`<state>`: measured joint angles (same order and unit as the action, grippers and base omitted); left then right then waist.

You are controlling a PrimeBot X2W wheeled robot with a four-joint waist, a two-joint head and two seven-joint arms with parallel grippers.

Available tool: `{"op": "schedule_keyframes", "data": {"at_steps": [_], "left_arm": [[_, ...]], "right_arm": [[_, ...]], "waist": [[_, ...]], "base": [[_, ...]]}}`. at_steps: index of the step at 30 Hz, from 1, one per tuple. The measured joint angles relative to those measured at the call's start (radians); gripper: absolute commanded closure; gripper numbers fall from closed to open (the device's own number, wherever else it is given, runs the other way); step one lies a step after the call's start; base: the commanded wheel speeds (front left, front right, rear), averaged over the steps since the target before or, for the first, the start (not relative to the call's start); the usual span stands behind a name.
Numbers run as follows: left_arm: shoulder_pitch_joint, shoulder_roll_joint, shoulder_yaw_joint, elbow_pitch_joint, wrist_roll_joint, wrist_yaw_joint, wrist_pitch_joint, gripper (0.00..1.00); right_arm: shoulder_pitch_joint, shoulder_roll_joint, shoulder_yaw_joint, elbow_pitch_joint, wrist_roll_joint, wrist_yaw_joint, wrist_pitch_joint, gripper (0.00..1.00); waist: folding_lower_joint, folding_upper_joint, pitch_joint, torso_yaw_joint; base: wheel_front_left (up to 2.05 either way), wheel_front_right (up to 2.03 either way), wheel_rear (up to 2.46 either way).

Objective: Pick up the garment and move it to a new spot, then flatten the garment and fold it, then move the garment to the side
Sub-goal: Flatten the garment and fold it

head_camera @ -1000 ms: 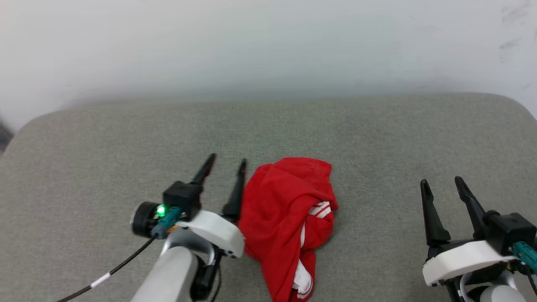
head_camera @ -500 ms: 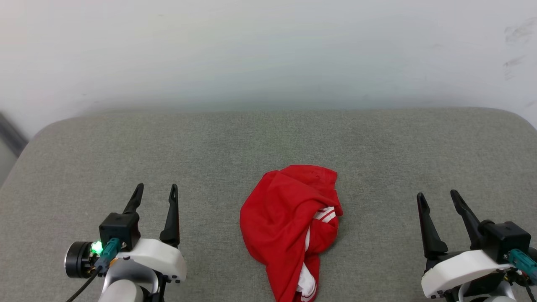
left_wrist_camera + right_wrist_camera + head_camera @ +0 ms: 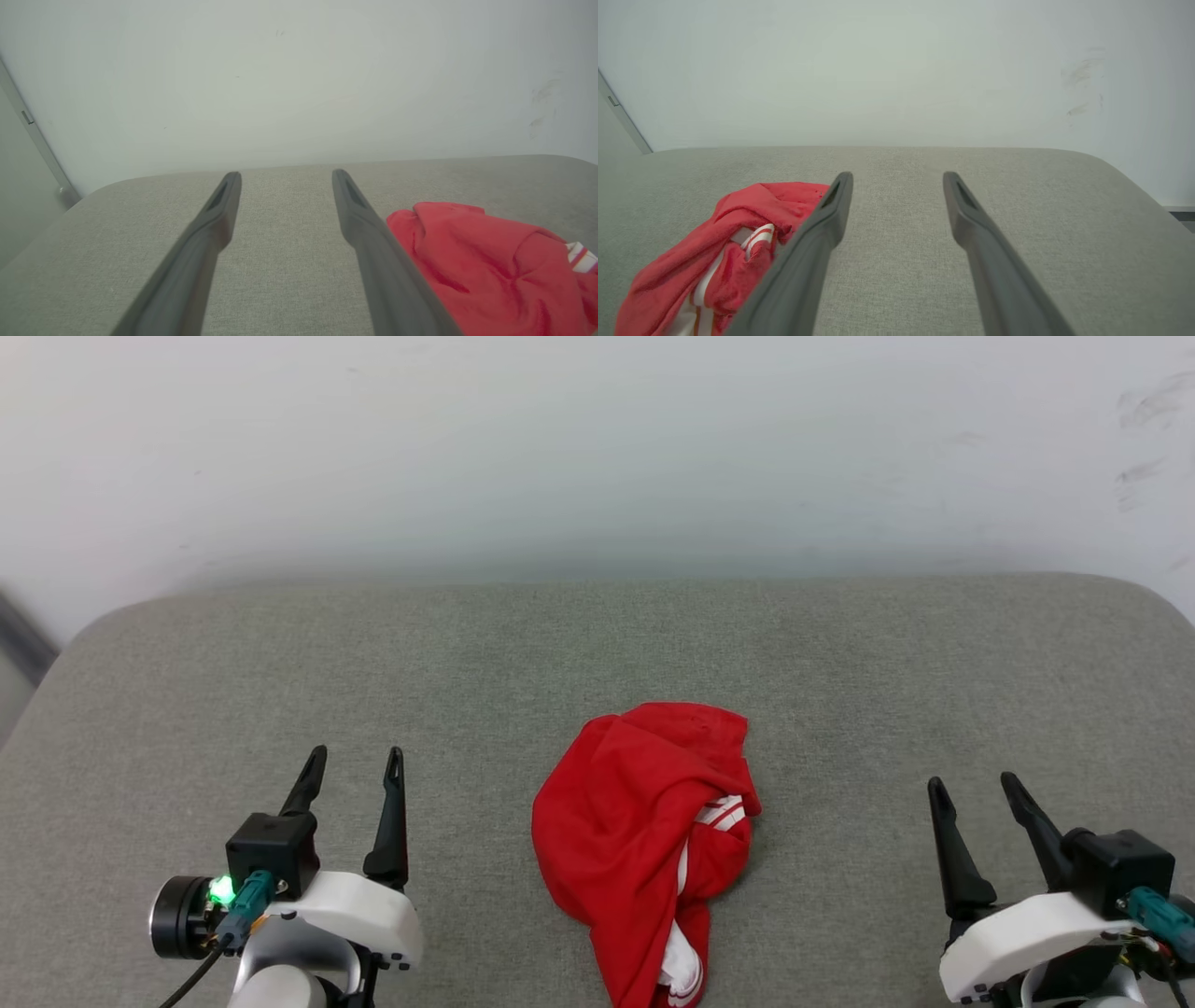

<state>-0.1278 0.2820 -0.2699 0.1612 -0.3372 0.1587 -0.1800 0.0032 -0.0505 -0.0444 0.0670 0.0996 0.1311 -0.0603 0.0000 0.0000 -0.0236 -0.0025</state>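
The garment (image 3: 635, 831) is a red shirt with white, red-striped trim, lying crumpled in a heap at the middle front of the grey cushion (image 3: 597, 644). My left gripper (image 3: 358, 763) stands open at the lower left, well apart from the heap, nothing between its fingers. My right gripper (image 3: 973, 786) stands open at the lower right, also apart from it. In the left wrist view the garment (image 3: 486, 261) lies right of my open left gripper (image 3: 286, 175). In the right wrist view the garment (image 3: 733, 242) lies left of my open right gripper (image 3: 897, 176).
A pale wall (image 3: 597, 448) rises right behind the cushion's far edge. The cushion's rounded corners show at far left and far right. A door frame edge (image 3: 32, 135) stands left of the cushion. Bare cushion lies on both sides of the heap.
My left gripper has drawn back from beside the garment to the lower left, still open. The head view shifted a little. The garment and right gripper have stayed put.
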Motion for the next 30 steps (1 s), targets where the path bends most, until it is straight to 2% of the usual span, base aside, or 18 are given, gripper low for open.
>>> {"op": "schedule_keyframes", "data": {"at_steps": [4,10,17,21,24,30], "left_arm": [[-0.005,-0.004,-0.006,-0.01,0.001,0.001,0.001,0.0],[-0.051,-0.017,-0.018,-0.039,0.0,-0.002,-0.006,0.0],[-0.136,-0.037,-0.037,-0.04,0.003,-0.026,-0.029,0.0],[-0.179,-0.053,-0.053,-0.027,0.009,-0.038,-0.044,0.0],[-0.2,-0.066,-0.064,-0.012,0.013,-0.045,-0.053,0.0],[-0.224,-0.079,-0.073,0.018,0.016,-0.056,-0.067,0.0]], "right_arm": [[-0.031,0.0,-0.027,0.038,-0.002,0.0,0.038,0.0],[-0.185,-0.001,-0.036,0.125,0.033,0.0,0.178,0.0],[-0.417,-0.076,0.081,0.236,0.138,0.0,0.49,0.0],[-0.491,-0.122,0.161,0.289,0.19,0.0,0.659,0.0],[-0.516,-0.136,0.214,0.332,0.231,0.0,0.738,0.0],[-0.552,-0.157,0.277,0.408,0.291,0.0,0.804,0.0]], "waist": [[0.0,0.0,0.013,0.01],[0.0,0.0,0.07,0.034],[0.0001,0.0,0.178,0.077],[0.0002,0.0,0.231,0.112],[0.0002,0.0,0.264,0.14],[0.0001,0.0,0.309,0.179]], "base": [[0.0,0.0,0.0],[0.0,0.0,0.0],[0.0,0.0,0.0],[0.0,0.0,0.0],[0.0,0.0,0.0],[0.0,0.0,0.0]]}}
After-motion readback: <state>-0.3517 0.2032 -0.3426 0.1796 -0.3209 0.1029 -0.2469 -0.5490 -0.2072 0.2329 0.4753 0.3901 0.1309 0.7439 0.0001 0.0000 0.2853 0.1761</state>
